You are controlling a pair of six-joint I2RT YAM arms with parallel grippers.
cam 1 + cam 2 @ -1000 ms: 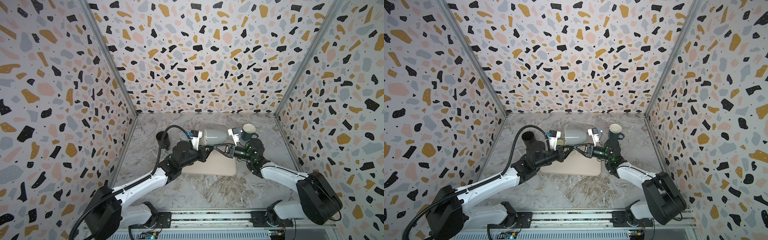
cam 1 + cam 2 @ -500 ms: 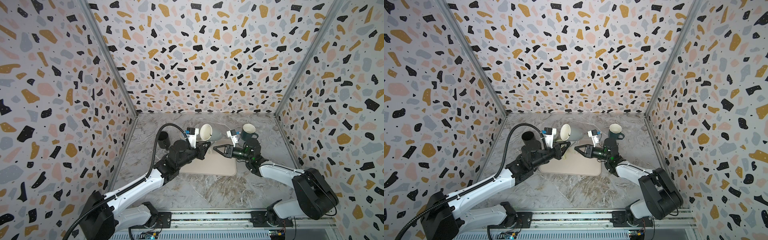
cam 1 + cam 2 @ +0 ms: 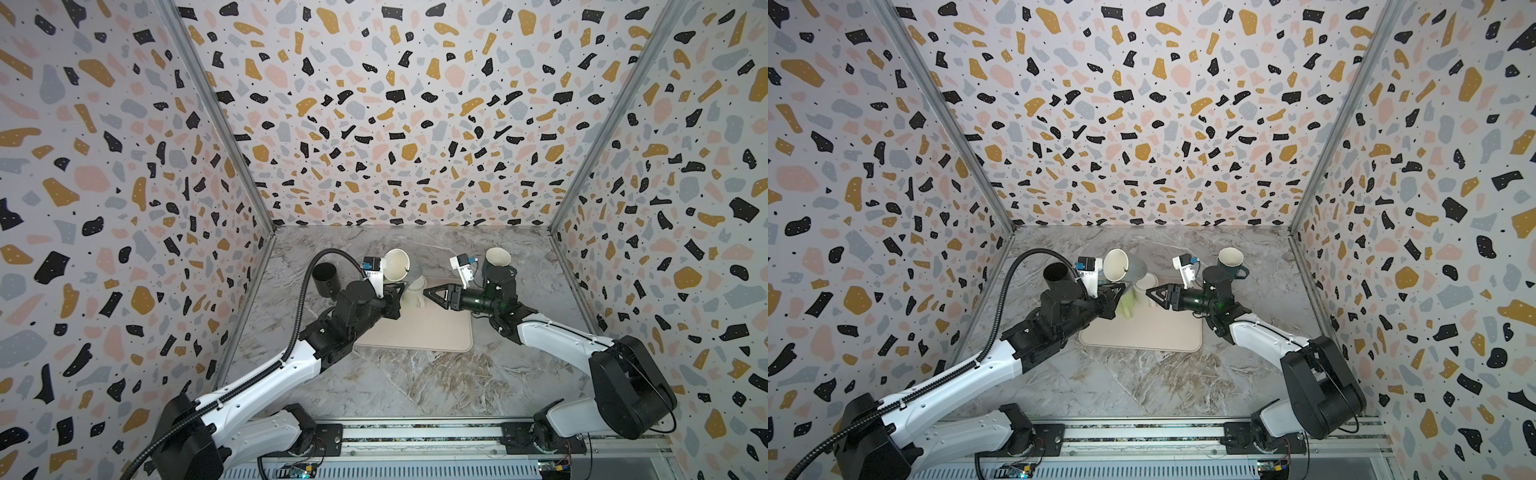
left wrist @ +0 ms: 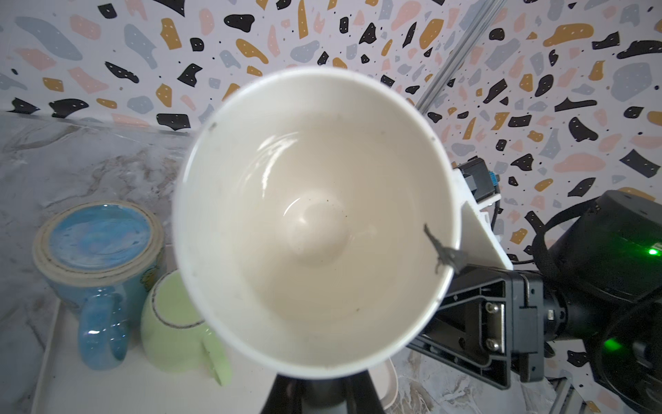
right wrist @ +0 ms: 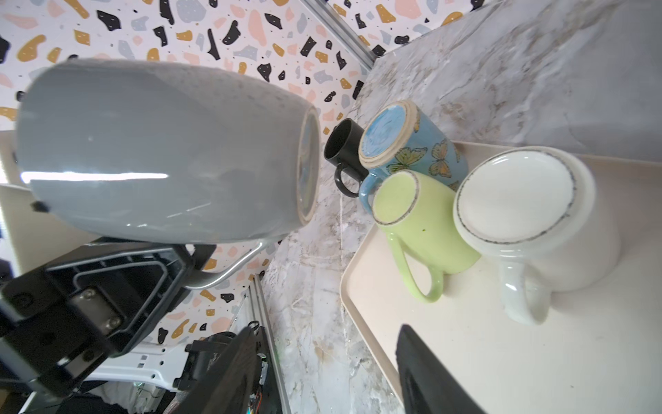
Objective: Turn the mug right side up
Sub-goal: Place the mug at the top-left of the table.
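The left gripper (image 3: 394, 293) stays clamped on the handle of the grey ceramic mug with the cream inside (image 3: 397, 266), held in the air above the beige tray's (image 3: 436, 332) far left corner, its mouth now tipping upward. The right gripper (image 3: 430, 294) has let go and drawn back, jaws apart and empty. The handover looks finished, and levelling the mug and setting it down remain.

Left wrist view: the grey mug (image 4: 315, 222) fills the middle. I can't see where the left gripper (image 4: 320, 396) meets it, only dark stubs cut off by the frame edge. Behind it the white mug (image 5: 530, 222) is fully hidden there, and the tray (image 4: 46, 358) runs out of frame.

Right wrist view: the right gripper (image 5: 329, 374) is blurred and cut off by the edge.

Both top views: the blue mug (image 4: 100, 258) is covered; I can't make it out.
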